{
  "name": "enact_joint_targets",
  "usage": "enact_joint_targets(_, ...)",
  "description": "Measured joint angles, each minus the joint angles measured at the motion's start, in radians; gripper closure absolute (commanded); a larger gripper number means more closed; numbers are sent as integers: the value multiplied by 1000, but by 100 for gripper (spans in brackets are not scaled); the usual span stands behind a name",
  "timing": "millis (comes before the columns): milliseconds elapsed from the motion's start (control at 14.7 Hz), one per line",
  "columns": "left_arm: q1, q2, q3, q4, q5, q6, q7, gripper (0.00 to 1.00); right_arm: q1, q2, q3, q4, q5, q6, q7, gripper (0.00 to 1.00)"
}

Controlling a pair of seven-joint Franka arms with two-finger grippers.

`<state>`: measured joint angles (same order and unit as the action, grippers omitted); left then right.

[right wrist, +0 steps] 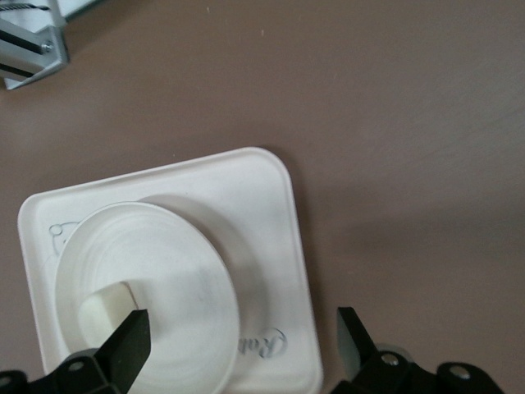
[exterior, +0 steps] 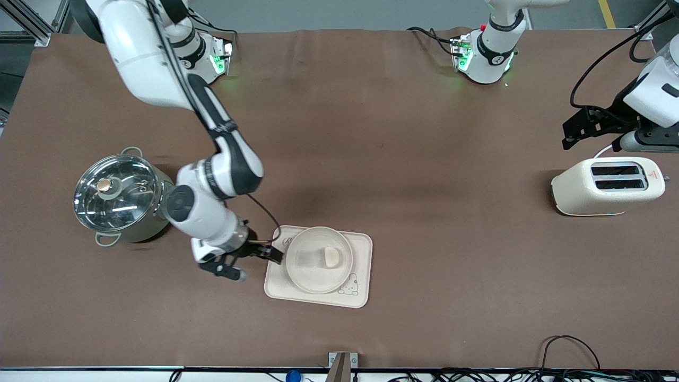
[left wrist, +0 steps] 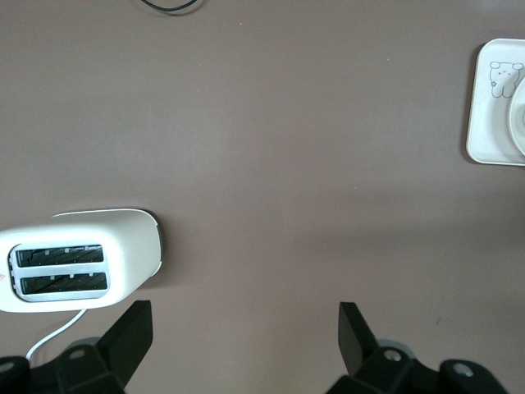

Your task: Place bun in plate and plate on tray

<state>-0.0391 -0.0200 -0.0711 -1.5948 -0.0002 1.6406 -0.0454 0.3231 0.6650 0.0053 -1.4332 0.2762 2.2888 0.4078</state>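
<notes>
The tray [exterior: 318,267] lies on the brown counter [exterior: 371,132], the thing nearest the front camera, flat with its rabbit drawing [exterior: 349,286] at the nearer corner toward the left arm's end. The plate [exterior: 318,259] sits on the tray, inside its edges, covering most of the middle. The bun [exterior: 332,257] rests in the plate, on the side toward the left arm's end, flat side facing the plate's centre. In the right wrist view the plate [right wrist: 148,295] shows on the tray [right wrist: 246,197] with the bun [right wrist: 102,312] in it, and the lettering [right wrist: 262,345] peeks out past the plate's rim.

The right tool [exterior: 249,262] is well above the counter by the tray's edge toward the right arm's end, just beside the plate's rim. Its fingers [right wrist: 127,345] stand apart and grip nothing; in the right wrist view one of them overlaps the plate and the other shows over bare counter past the tray's edge.

Farther from the camera, toward the right arm's end, stands a steel pot [exterior: 123,197] with a glass lid [exterior: 114,191]. Toward the left arm's end stands a cream toaster [exterior: 607,185], two slots up. The left tool [exterior: 589,124] waits above the counter near the toaster, its fingers [left wrist: 131,336] spread wide and empty; its wrist view shows the toaster [left wrist: 82,263] and a corner of the tray [left wrist: 492,107].
</notes>
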Motion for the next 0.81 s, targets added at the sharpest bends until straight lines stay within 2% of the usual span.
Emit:
enact_joint_targets(136,0,0,0,1,0,-1,0,0,-66,-101,-6,4,-8,-146,-119,0)
enact_joint_targets(407,0,0,0,2,0,-2,0,0,-187,-284,-23,6,-158,-377,-268,0)
enact_joint_targets(815,0,0,0,4,0,-3,0,0,-326,-516,-29,-2,-201,-738,-417,0)
